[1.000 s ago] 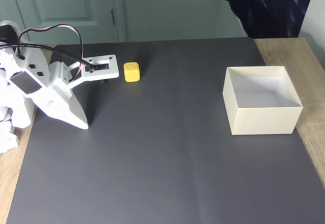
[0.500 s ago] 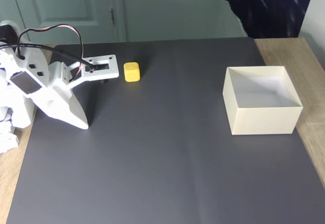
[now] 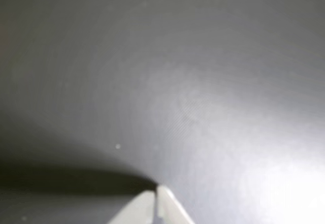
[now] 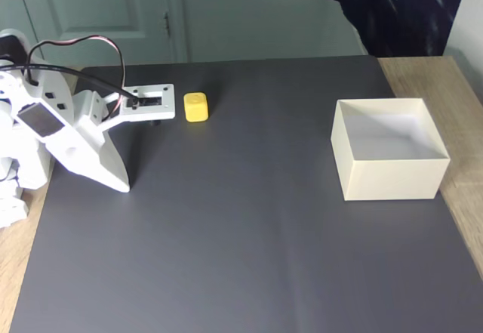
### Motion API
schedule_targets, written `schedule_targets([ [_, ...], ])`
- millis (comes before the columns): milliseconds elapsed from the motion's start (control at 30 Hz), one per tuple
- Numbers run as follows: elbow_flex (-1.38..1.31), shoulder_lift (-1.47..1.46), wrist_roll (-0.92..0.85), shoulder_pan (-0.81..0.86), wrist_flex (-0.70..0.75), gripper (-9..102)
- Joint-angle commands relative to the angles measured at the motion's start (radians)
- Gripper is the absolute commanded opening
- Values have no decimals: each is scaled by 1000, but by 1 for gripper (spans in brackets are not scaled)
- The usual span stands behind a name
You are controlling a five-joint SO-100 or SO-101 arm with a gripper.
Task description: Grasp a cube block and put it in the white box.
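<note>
The cube block (image 4: 195,106) sat untouched on the dark mat (image 4: 249,220), toward the far left of the fixed view and well apart from the white box (image 4: 388,173) on the right. The pincer (image 4: 121,186) held nothing: in the wrist view its two pale fingertips (image 3: 152,203) met at a point just above the mat, so it looked closed, tips down and close to the surface. Outward from it, the white arm (image 4: 72,140) was folded low at the left edge, with a flat white bracket (image 4: 151,99) reaching toward the block and stopping just beside it. Beyond that lay bare mat, then the open-topped box standing upright near the wooden table edge (image 4: 460,189). The block looked small, hard and light, probably plastic, with rounded edges that could let it slip. I would judge two opposite flat faces, taken near the middle, the safest hold.
</note>
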Motion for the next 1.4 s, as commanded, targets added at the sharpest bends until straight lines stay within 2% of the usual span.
schedule_targets([
  [0, -2, 8, 17, -17, -5, 0],
  [300, -25, 6, 86, -83, -71, 4],
  [567, -124, -25, 8, -253, -160, 7],
  [767, -282, -410, -20, -298, -420, 9],
  [933, -454, -706, -23, -301, -580, 11],
  [1067, -571, -871, -40, -321, -637, 15],
  [1367, -604, -986, -18, -353, -695, 30],
])
